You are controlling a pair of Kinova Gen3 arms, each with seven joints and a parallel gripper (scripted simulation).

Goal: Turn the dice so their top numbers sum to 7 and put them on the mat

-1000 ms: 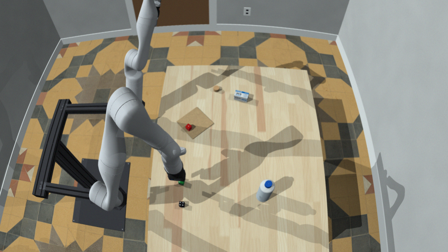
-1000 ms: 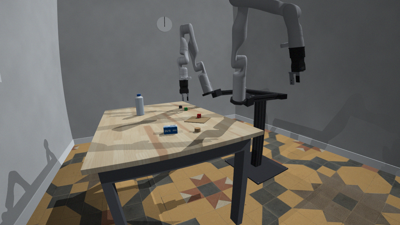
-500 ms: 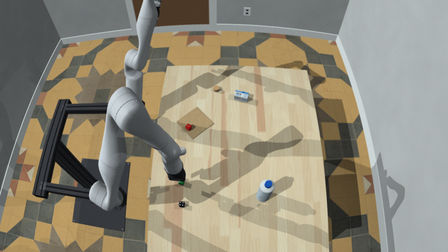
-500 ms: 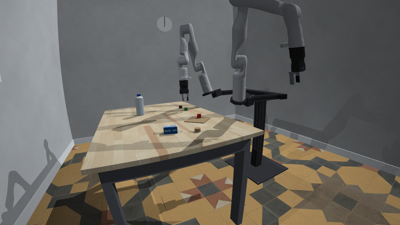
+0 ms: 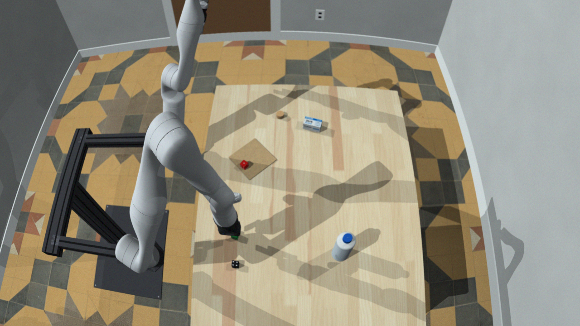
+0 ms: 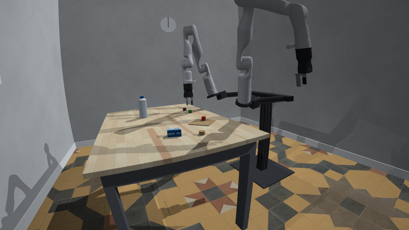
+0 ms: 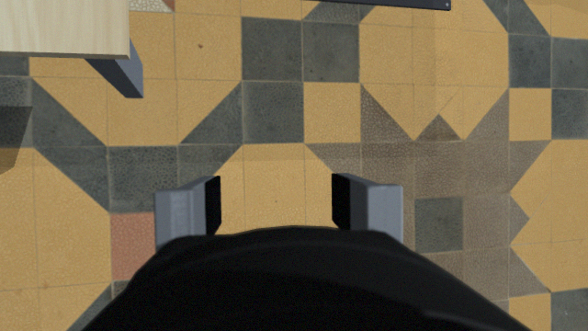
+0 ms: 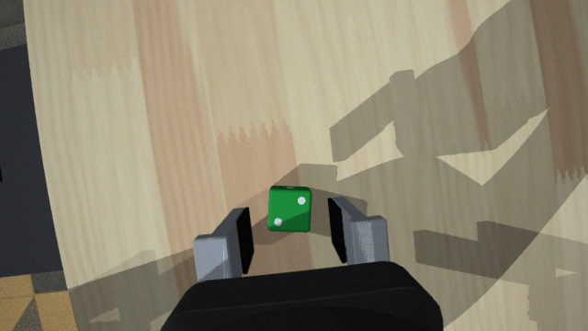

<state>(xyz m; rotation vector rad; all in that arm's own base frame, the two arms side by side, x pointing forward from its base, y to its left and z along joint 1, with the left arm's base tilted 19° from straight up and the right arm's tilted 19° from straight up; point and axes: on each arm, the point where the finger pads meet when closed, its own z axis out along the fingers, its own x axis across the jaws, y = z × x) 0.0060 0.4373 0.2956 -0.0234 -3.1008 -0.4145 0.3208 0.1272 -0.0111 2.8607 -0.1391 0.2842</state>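
Note:
A green die (image 5: pixel 234 237) (image 6: pixel 189 111) (image 8: pixel 289 210) lies flat on the table with two pips on top. My right gripper (image 8: pixel 290 225) (image 6: pixel 189 102) is open above it, turned square to the die, one finger on each side in the right wrist view. A black die (image 5: pixel 235 263) (image 6: pixel 184 109) lies on the table and shows four pips on top. A red die (image 5: pixel 244 164) (image 6: pixel 203 118) sits on the brown mat (image 5: pixel 259 153) (image 6: pixel 195 123), one pip on top, near the mat's edge. My left gripper (image 7: pixel 277 198) (image 6: pixel 301 80) is open and empty, over the floor.
A white bottle (image 5: pixel 340 249) (image 6: pixel 142 108) with a blue cap stands on the table, away from the dice. A blue and white box (image 5: pixel 312 124) (image 6: pixel 174 132) and a small wooden disc (image 5: pixel 280 114) (image 6: pixel 201 132) lie beyond the mat. The table edge is close to the dice.

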